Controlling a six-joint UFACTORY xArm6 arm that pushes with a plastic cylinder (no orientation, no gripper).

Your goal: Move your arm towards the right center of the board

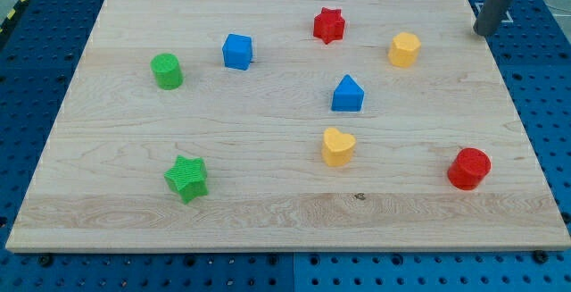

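Observation:
My tip (483, 32) is at the wooden board's (268, 212) right edge near the view's top right, with the dark rod rising out of the top of the view. It touches no block. The nearest block is the yellow hexagon (404, 49), to the tip's left. The red star (328, 25) lies further left. The blue triangular block (348, 94) sits near the middle. The red cylinder (468, 168) lies at the lower right, well below the tip.
A yellow heart (338, 146) lies below the blue triangle. A blue cube (237, 51) and a green cylinder (166, 70) are at the upper left. A green star (186, 179) is at the lower left. A blue perforated table (544, 78) surrounds the board.

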